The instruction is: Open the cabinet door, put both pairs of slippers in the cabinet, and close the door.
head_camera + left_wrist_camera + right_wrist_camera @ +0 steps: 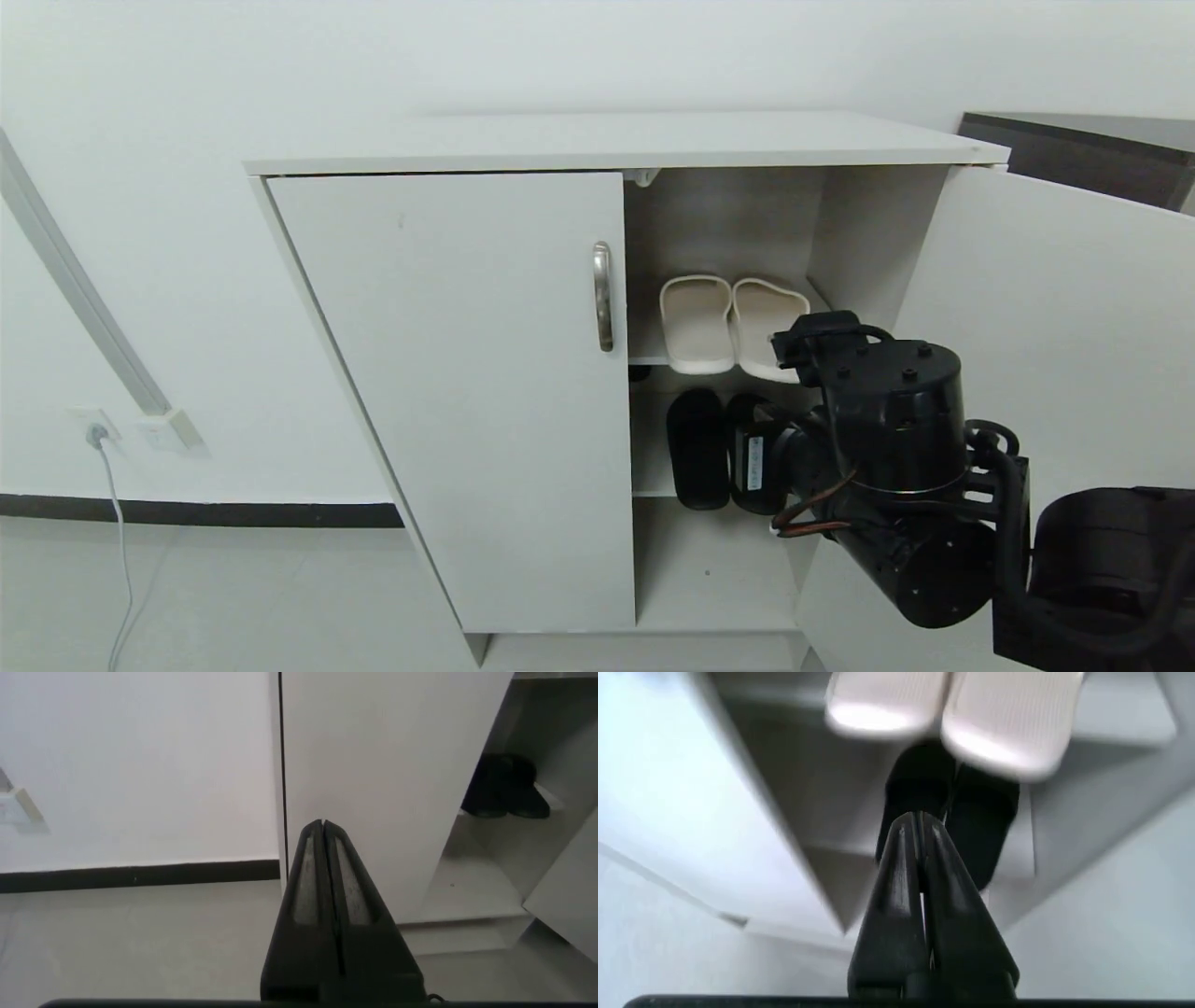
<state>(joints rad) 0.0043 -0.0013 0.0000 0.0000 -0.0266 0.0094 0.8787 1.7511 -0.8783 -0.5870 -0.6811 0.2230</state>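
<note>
The white cabinet [616, 140] has its right door [1055, 308] swung open and its left door [448, 373] closed. A pair of white slippers [733, 322] lies on the upper shelf, and a pair of black slippers [697, 448] on the shelf below. My right arm [887, 439] is in front of the opening at the level of the black pair. My right gripper [922, 826] is shut with nothing in it and points at the black slippers [985, 826], with the white slippers [1013, 719] beyond them. My left gripper [322, 831] is shut and empty, low in front of the closed left door [374, 765].
A metal handle [603, 297] runs down the left door's inner edge. The bottom shelf [709, 569] is bare. A wall socket with a hanging cable [93, 434] sits at the left, and a dark piece of furniture [1083, 140] stands behind the open door.
</note>
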